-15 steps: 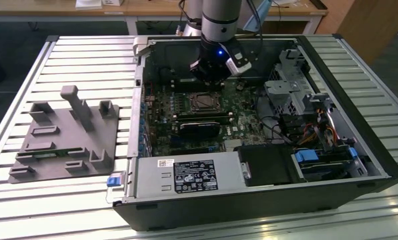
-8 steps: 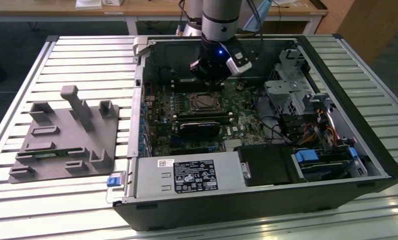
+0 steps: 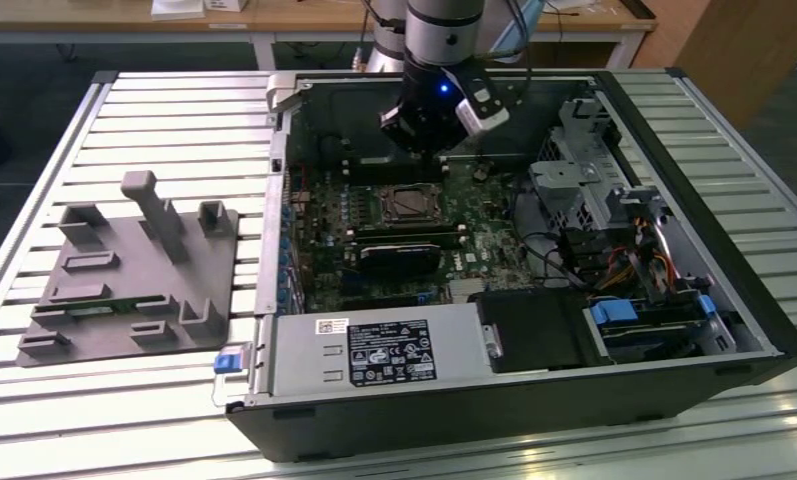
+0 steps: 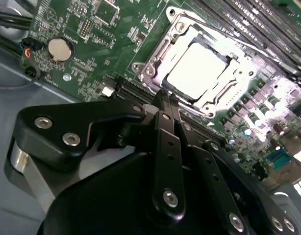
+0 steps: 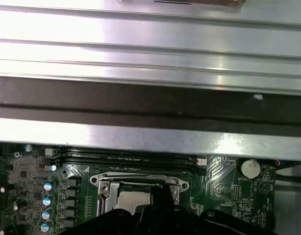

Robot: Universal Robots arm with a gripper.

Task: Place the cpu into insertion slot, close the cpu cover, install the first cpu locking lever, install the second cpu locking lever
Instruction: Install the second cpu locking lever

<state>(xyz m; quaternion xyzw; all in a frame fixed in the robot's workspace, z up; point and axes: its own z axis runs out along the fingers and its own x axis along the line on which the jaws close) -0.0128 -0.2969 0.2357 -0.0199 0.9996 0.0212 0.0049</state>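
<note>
One arm's end effector [image 3: 432, 135] poised above an open computer case [image 3: 532, 400] on a slatted metal desk [image 3: 171, 110], just behind the insertion slot [image 3: 408, 205] on the green motherboard [image 3: 325, 215]. Seen in the second wrist view with black fingers [image 4: 166, 110] pressed together, holding nothing, tips [image 4: 166, 100] right at the socket's edge. Seated in the slot, the cpu [image 4: 197, 71], its pale metal top glaring under the light, framed by the cpu cover [image 4: 163, 54] lying flat around it. Visible in the first wrist view too, part of the socket [image 5: 136, 188] beneath the dark fingers. Set well apart toward the exterior view's left, a grey parts holder [image 3: 125, 275] on the desk. Near the socket, a round coin battery [image 4: 60, 49].
</note>
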